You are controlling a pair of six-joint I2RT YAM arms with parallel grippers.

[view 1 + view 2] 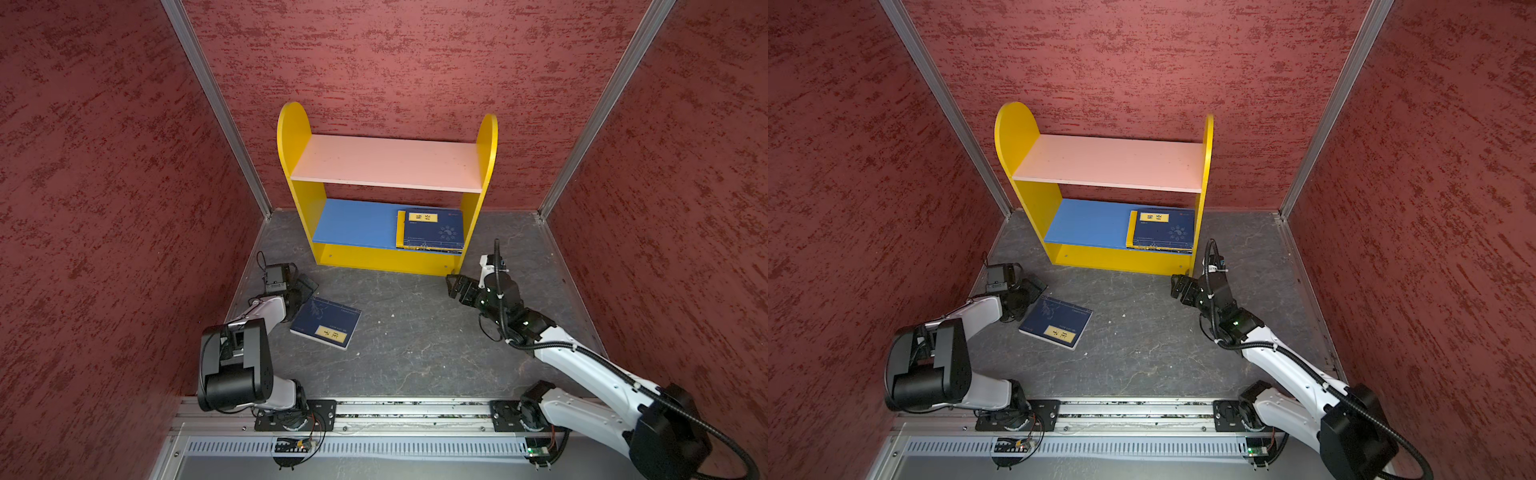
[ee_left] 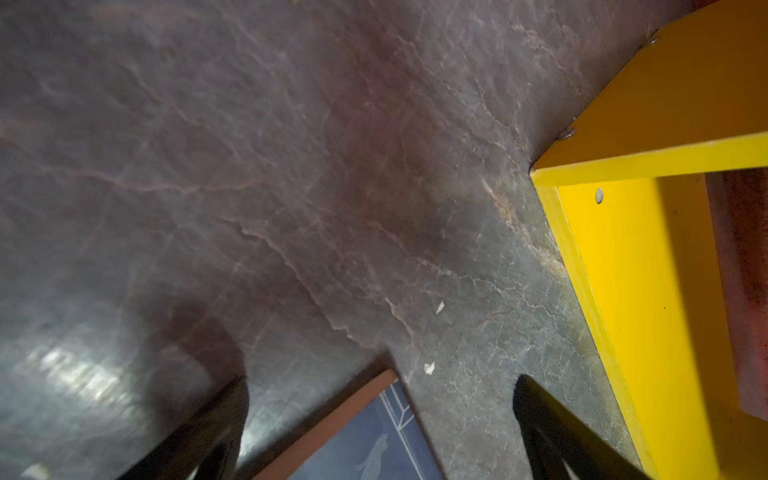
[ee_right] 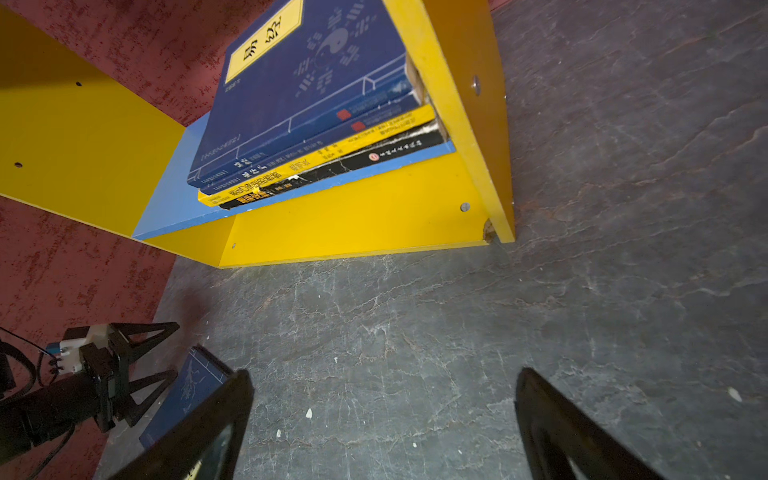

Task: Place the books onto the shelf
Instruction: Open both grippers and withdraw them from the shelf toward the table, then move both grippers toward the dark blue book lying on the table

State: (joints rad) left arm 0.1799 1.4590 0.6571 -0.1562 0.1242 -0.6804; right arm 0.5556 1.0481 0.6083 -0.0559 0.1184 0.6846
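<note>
Now, left of centre in a top view, the left gripper (image 1: 307, 286) hangs spread wide at the far corner of the loose navy book (image 1: 326, 322), which lies flat on the grey surface (image 1: 415, 340); contact is unclear. At centre, the shelf (image 1: 390, 259) holds a stack of four books (image 1: 432, 230) at the right end of its blue lower board. Right of it, the right gripper (image 1: 452, 286) stands spread and empty.

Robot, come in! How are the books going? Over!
Left gripper open, by last book on table. Right gripper open near shelf. Four books stacked on its blue board. Path clear.
</note>
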